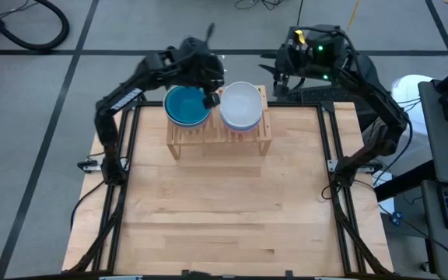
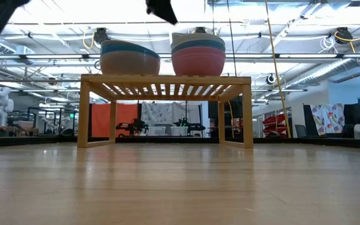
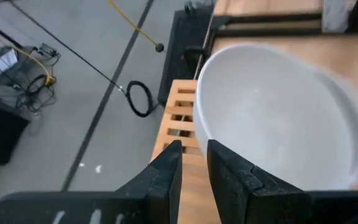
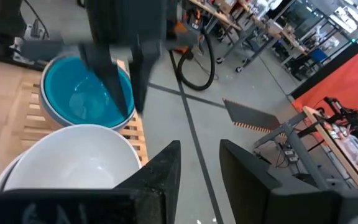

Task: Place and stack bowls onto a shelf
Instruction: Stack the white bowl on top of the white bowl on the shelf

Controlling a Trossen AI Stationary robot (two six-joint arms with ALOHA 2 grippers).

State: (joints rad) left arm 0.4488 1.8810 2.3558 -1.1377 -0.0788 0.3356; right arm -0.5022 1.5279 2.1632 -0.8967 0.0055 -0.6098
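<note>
The light-wood slatted shelf (image 1: 218, 134) stands at the table's far middle. Two stacks of bowls rest on its slats. The left stack (image 2: 130, 59) has a teal bowl (image 1: 187, 105) on top. The right stack (image 2: 197, 53) has a white bowl (image 1: 241, 105) on top, which also shows in the left wrist view (image 3: 278, 112). My left gripper (image 1: 211, 97) hangs just above and between the two stacks, fingers slanting down, a narrow gap between them, holding nothing. Its dark tip shows above the bowls in the low view (image 2: 161, 9). My right gripper (image 1: 282, 78) waits beyond the table's far edge, open and empty.
The table's black frame rails (image 1: 331, 148) run along both sides. Bare wooden tabletop (image 1: 224, 218) lies between the shelf and the near edge. Cables and a hose (image 1: 22, 31) lie on the floor beyond the table.
</note>
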